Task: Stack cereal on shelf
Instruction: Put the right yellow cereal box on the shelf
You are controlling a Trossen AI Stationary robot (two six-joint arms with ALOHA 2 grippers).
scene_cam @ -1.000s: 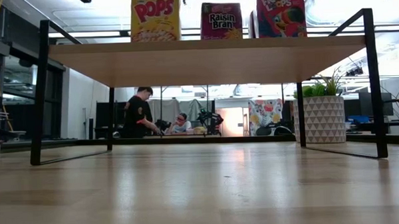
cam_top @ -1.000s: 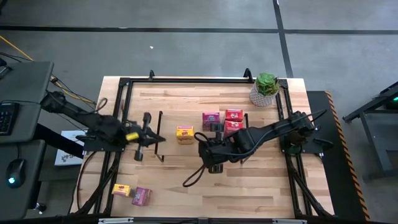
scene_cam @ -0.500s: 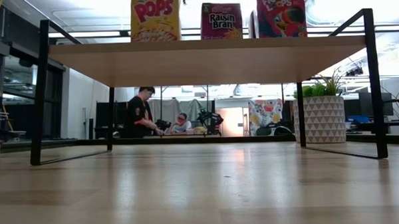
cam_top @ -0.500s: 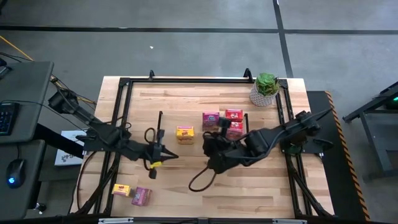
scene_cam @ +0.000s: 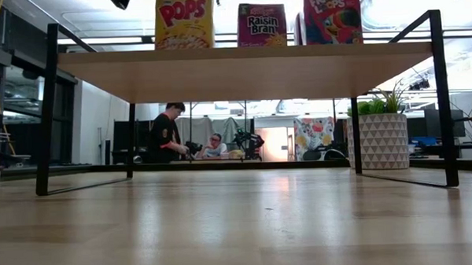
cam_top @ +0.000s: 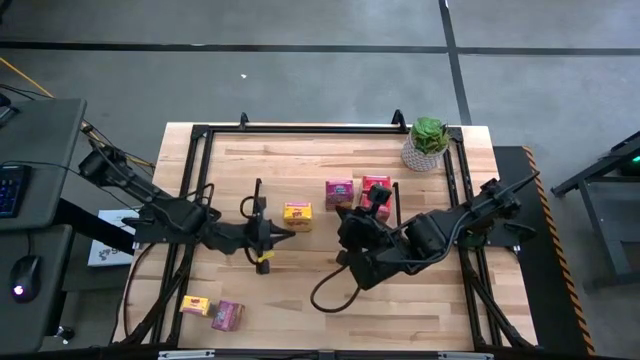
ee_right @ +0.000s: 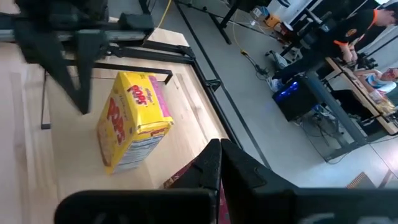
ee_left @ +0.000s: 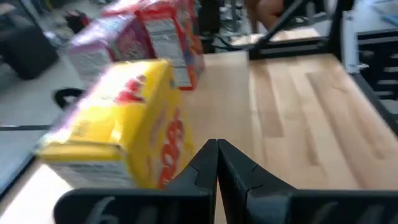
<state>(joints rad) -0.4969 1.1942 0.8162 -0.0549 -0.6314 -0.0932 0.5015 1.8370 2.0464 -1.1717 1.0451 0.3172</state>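
On the shelf (cam_top: 270, 165), four cereal boxes stand: yellow box (cam_top: 297, 215), magenta box (cam_top: 339, 192), two red boxes (cam_top: 376, 186). Two more, loose yellow box (cam_top: 195, 305) and loose magenta box (cam_top: 228, 315), lie on the tabletop, well apart from the shelf. Left gripper (cam_top: 264, 236), fingers closed and empty, hovers just beside the yellow box. Right gripper (cam_top: 381, 199), closed and empty, sits near the red boxes. Judgement: left arm should open wide, then descend squarely over a loose box.
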